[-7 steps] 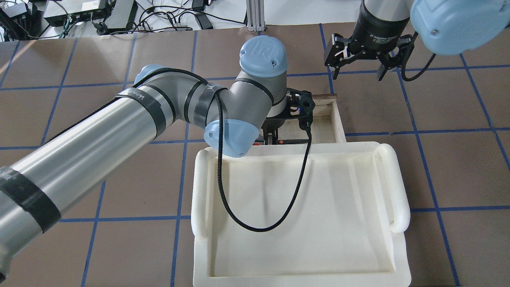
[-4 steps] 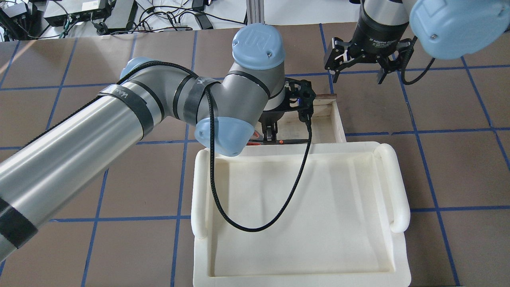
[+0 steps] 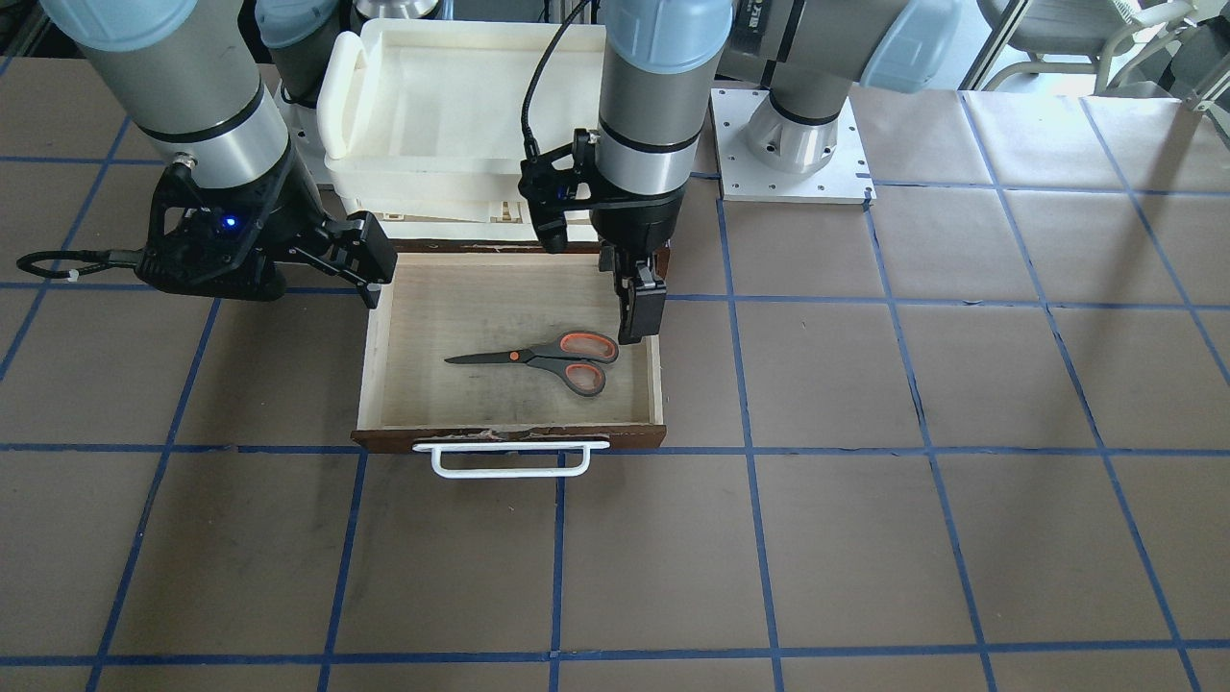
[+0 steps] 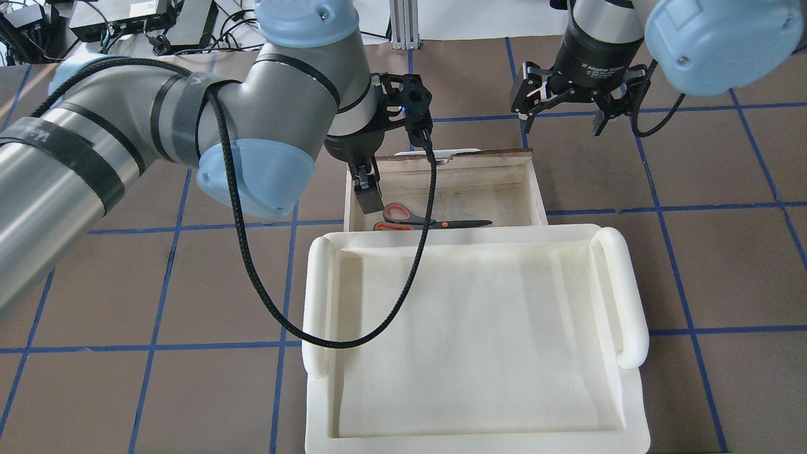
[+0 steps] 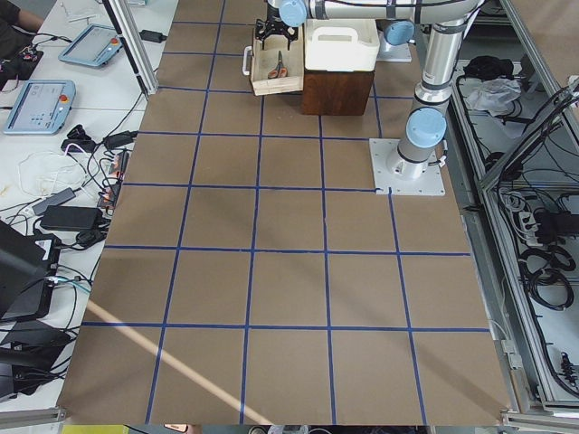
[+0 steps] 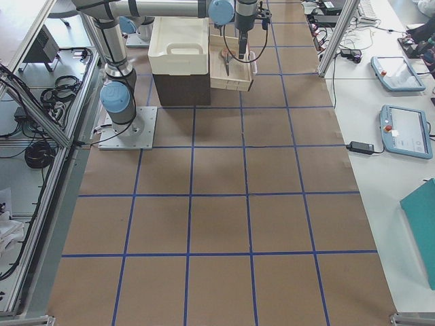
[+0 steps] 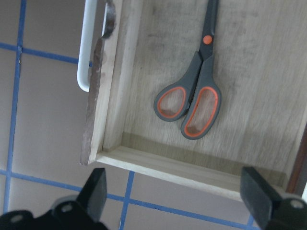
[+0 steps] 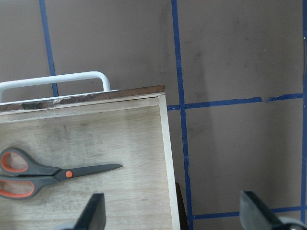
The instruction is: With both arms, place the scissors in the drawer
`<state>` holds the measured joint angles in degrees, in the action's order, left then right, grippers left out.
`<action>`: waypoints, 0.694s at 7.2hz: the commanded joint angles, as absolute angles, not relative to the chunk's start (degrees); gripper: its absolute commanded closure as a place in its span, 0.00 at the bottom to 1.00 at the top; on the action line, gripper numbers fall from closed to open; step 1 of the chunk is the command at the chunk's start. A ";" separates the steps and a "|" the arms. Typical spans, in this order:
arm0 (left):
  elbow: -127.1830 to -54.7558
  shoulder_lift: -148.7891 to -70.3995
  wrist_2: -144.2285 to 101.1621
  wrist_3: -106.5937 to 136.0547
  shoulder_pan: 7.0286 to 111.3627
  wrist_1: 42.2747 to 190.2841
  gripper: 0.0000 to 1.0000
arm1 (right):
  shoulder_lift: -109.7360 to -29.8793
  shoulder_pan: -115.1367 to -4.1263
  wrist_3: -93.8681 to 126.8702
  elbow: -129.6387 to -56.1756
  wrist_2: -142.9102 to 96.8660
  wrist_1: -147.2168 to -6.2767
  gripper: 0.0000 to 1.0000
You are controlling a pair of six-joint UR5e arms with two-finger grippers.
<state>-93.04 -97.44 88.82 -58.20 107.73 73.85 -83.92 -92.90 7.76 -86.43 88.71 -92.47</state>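
In the drawer (image 4: 534, 189), on its pale floor, your scissors (image 4: 429, 221) lie flat and closed. Reading the overhead view as a clock, the orange-lined loops point to 9 o'clock and the blades to 3 o'clock. The pair sits toward the 6 o'clock side, close to the rim of the cream-white tray (image 4: 630, 296). The drawer's white handle (image 3: 509, 466) is on the 12 o'clock front. A second ago the left wrist covered most of the drawer and the left gripper (image 3: 632, 322) was down at the scissors. Now it has let go and drawn back toward 9 o'clock, so you can see the whole pair. It hangs over the drawer's 9 o'clock wall, just beside the loops and clear of them. Its wrist camera shows the two fingers (image 7: 96, 191) spread wide, with nothing between them. Its black cable (image 4: 378, 328) loops down across the tray. The right gripper (image 4: 563, 123) has hardly shifted. It hovers over the brown table (image 4: 725, 265) at about 1 o'clock from the drawer, beyond the handle-side corner. Its fingers (image 8: 96, 211) are also apart and hold nothing.
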 commanded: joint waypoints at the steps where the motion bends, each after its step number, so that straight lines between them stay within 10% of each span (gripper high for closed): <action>1: -92.81 -92.22 89.38 -54.94 102.33 83.96 0.00 | -84.02 -92.90 7.65 -86.40 88.68 -92.46 0.00; 5: -91.42 -86.58 89.21 -30.08 88.89 96.67 0.00 | -84.37 -92.90 7.56 -86.75 88.86 -92.29 0.00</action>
<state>-92.15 -87.75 89.21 -39.66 92.90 93.54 -84.31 -92.90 7.70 -86.59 89.19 -92.36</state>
